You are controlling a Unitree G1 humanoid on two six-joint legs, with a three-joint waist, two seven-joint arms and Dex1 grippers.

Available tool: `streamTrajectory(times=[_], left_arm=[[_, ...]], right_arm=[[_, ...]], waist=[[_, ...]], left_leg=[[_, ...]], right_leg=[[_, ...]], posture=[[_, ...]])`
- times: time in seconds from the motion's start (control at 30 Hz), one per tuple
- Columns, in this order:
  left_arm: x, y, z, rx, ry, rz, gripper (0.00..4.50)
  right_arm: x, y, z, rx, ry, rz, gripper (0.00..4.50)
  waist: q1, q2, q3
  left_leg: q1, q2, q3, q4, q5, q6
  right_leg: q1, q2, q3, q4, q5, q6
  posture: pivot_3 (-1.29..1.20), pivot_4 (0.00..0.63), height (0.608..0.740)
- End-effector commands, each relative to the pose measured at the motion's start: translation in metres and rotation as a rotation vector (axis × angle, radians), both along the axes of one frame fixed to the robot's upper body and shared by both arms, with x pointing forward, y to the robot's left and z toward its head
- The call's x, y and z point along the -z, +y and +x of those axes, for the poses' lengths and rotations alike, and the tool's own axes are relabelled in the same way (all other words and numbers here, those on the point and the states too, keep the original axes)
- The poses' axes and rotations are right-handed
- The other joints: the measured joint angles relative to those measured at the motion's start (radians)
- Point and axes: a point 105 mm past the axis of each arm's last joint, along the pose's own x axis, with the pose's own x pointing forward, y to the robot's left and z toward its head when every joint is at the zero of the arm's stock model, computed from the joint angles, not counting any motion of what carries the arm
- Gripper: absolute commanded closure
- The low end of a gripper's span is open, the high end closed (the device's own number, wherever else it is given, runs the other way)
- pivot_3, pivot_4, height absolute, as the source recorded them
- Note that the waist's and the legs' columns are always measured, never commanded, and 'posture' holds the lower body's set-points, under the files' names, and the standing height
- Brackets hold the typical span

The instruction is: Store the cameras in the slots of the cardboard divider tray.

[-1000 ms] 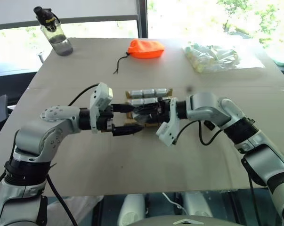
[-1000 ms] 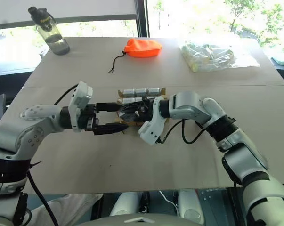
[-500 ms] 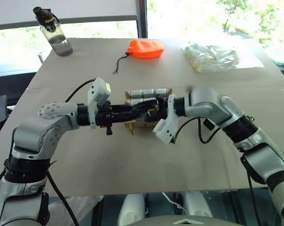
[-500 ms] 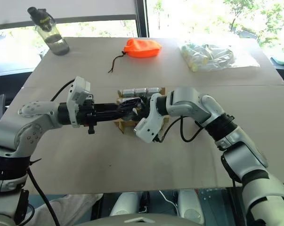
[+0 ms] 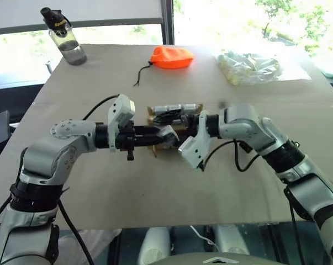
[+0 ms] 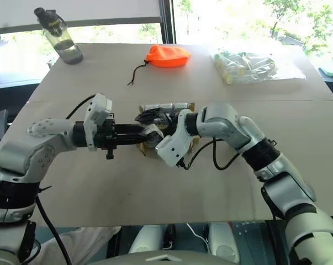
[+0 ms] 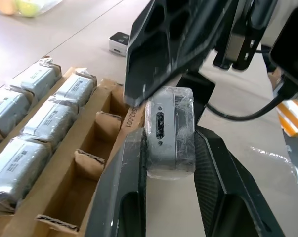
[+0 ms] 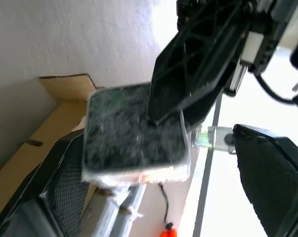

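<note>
While the right gripper (image 8: 153, 163) is spread wide, a camera (image 7: 169, 129) is clamped between the left gripper's (image 7: 169, 170) fingers. It is held just above the tray (image 7: 97, 148), where wrapped cameras (image 7: 35, 118) are slotted.

The cardboard divider tray (image 5: 174, 124) sits near the middle of the counter (image 5: 155, 182). Several cameras (image 7: 37, 123) lie side by side in its far rows; the nearer slots stand open. Above the tray's near edge, the left gripper (image 7: 171, 148) reaches in from the left and the right gripper (image 8: 153, 163) from the right, with one camera (image 7: 169, 129) between them. Behind the tray lie a pouch (image 5: 170, 57) at centre and a plastic bag (image 5: 249, 67) to the right; a bottle (image 5: 63, 36) stands at the far left corner.
</note>
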Motion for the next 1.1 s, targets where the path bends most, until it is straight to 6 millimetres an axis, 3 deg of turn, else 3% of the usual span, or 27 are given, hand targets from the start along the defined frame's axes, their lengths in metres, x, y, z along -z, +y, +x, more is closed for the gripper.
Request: streamTrajectory(times=[0.03,0.23,0.3,0.43,0.67,0.77,0.93,1.1], left_arm=[[-0.014,0.009,0.007,0.016,-0.086,0.030,3.78],[-0.028,0.019,0.019,0.065,-0.200,0.049,3.78],[-0.022,0.026,0.024,0.092,-0.231,0.132,3.78],[-0.010,0.033,0.035,0.125,-0.288,0.268,3.78],[0.001,0.029,0.044,0.190,-0.297,0.348,3.78],[0.004,0.024,0.047,0.210,-0.294,0.348,3.78],[0.006,0.022,0.054,0.212,-0.293,0.360,3.78],[0.009,0.020,0.057,0.226,-0.291,0.383,3.78]], right_arm=[[-0.025,-0.029,-0.002,0.079,0.117,0.116,0.05],[-0.031,-0.085,-0.010,0.269,0.568,0.283,0.05],[-0.019,-0.116,-0.023,0.353,0.829,0.358,0.05],[0.000,-0.149,-0.044,0.442,1.083,0.469,0.05],[0.019,-0.193,-0.072,0.530,1.243,0.595,0.05],[0.029,-0.214,-0.093,0.540,1.273,0.628,0.05],[0.031,-0.227,-0.120,0.484,1.256,0.657,0.05],[0.033,-0.237,-0.127,0.518,1.266,0.651,0.05]], waist=[[0.000,0.000,0.000],[-0.001,0.000,0.000],[0.004,-0.001,0.000],[0.021,-0.001,0.000],[0.024,-0.003,0.000],[0.029,-0.003,0.000],[0.026,-0.003,0.000],[0.021,-0.003,0.000]], left_leg=[[0.000,0.000,0.000,0.000,0.000,0.000],[0.000,0.000,0.000,-0.001,0.000,0.000],[0.000,0.000,-0.001,-0.001,0.000,0.000],[-0.001,-0.001,0.000,-0.001,-0.001,0.001],[0.000,-0.001,0.000,0.001,-0.003,0.006],[-0.001,-0.001,-0.002,0.001,-0.002,0.005],[0.001,-0.001,-0.001,0.001,-0.003,0.005],[0.004,0.000,0.000,0.002,-0.005,0.009]], right_leg=[[0.000,0.000,0.000,0.000,0.000,0.000],[0.000,0.001,-0.001,0.000,0.000,0.000],[0.000,0.000,-0.001,0.000,0.000,0.000],[0.001,0.000,-0.002,-0.002,0.000,0.000],[0.001,0.001,0.000,-0.002,0.000,0.000],[0.002,0.001,-0.001,-0.003,0.000,0.001],[0.003,0.001,0.000,-0.003,0.000,0.001],[0.005,0.001,0.001,-0.001,-0.002,0.004]], posture=[[0.00,0.150,0.740],[0.00,0.150,0.740],[0.00,0.150,0.740],[0.00,0.150,0.740],[0.00,0.150,0.740],[0.00,0.150,0.740],[0.00,0.150,0.740],[0.00,0.150,0.740]])
